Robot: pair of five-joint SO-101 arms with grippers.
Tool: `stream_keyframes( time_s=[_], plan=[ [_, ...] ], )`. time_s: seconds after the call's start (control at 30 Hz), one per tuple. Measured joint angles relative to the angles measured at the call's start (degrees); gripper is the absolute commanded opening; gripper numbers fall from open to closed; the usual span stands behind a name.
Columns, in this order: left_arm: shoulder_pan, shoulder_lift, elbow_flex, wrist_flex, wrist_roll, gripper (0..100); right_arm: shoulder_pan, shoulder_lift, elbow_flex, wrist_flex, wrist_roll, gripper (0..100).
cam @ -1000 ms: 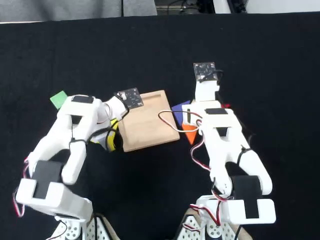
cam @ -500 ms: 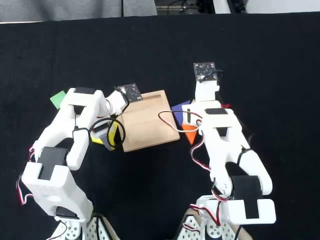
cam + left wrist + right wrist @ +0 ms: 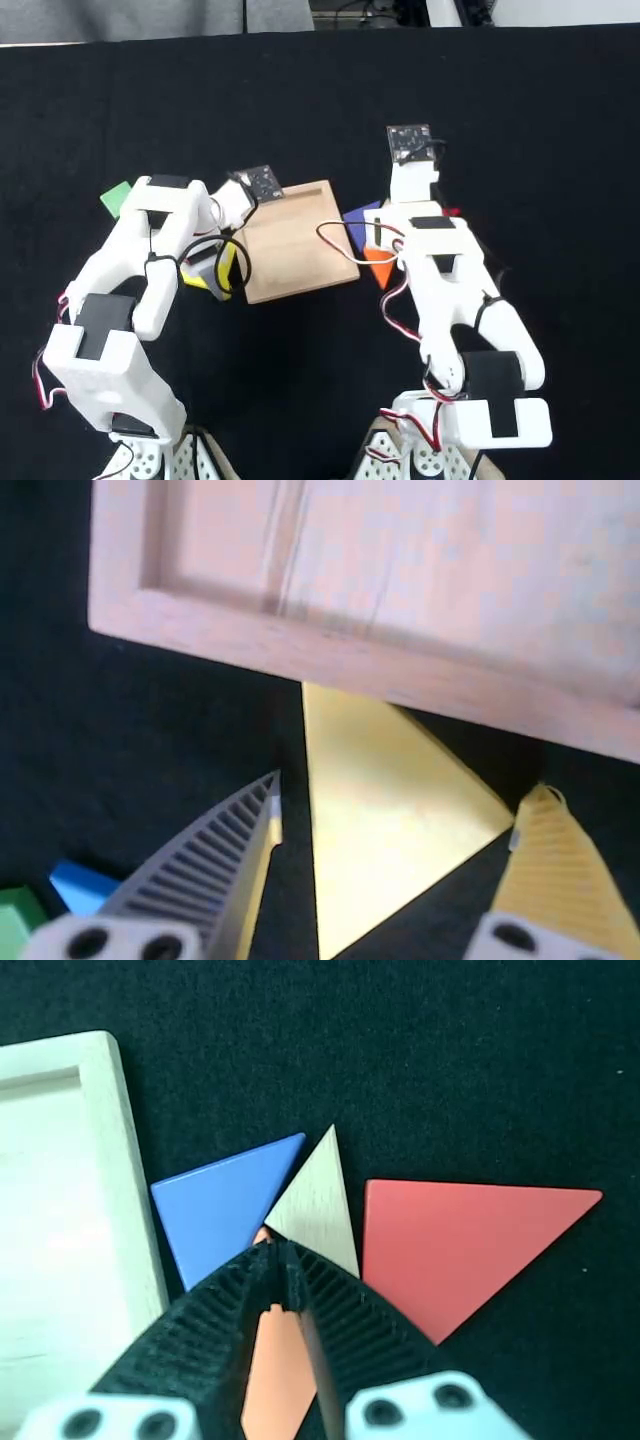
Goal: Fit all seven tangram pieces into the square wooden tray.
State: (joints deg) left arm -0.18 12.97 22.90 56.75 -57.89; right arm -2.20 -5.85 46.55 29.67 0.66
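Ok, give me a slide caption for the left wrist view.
Open left end effector straddles a flat yellow triangle lying beside the square wooden tray.

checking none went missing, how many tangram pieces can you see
7: yellow triangle at the left gripper beside the tray; green piece, light blue piece nearby; blue triangle, pale triangle, red triangle, orange piece by the right gripper.

Tray (image 3: 300, 250) mid-table, lone triangle (image 3: 380, 810) against its left rim (touching), triangle cluster (image 3: 315, 1210) just right
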Motion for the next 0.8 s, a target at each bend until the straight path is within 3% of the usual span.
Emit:
stream_keyframes(
  time_s=[0.23,0.43,0.8],
  plan=[
    [0.0,0.0,0.0,-0.4,1.1,34,0.0,0.0,0.0,0.0,0.0,1.5],
    [0.2,-0.1,0.0,-0.2,1.2,21,0.0,0.0,0.0,0.0,0.0,1.5],
    [0.2,-0.2,0.0,-0.2,1.2,21,0.0,0.0,0.0,0.0,0.0,1.5]
  ],
)
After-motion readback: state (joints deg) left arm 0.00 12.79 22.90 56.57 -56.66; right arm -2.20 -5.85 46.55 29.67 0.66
